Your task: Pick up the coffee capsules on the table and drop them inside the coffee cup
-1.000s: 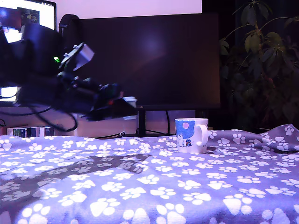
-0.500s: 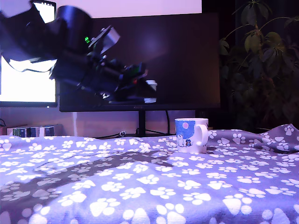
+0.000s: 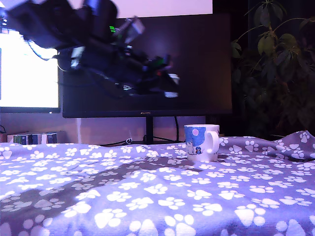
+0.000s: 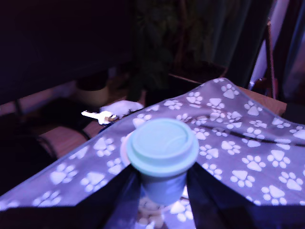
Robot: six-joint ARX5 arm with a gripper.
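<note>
Wrist view, nearest first: gripper point(image 4: 162, 188) fingers point(image 4: 116, 200) dark on both sides of a pale teal capsule point(image 4: 163, 160), pinching its tapered body just under the rim. Flat round top of the capsule faces the camera, rim intact. Below and behind it, the table point(image 4: 248, 143), blue-purple cloth with white paw prints, running to an edge. Past the edge, dim clutter, something pale and shiny, too dark to name. Plant foliage further back.

Exterior view: table point(image 3: 147, 196) fills the lower half. Coffee cup point(image 3: 202, 142) stands upright on it toward the far edge, right of centre in the exterior view, handle on the exterior view's right, blue panel with pink circle facing the camera. Gripper point(image 3: 170, 86) is high in the air, well above the cloth, up and to the exterior view's left of the cup, not over it. Arm motion-blurred. Pale capsule point(image 3: 173, 77) shows at the tip. Behind: dark monitor point(image 3: 197, 64) on a stand, lit screen point(image 3: 27, 73) at the exterior view's left, plant point(image 3: 275, 64) at the right. Dark blue capsule not seen in either view.
</note>
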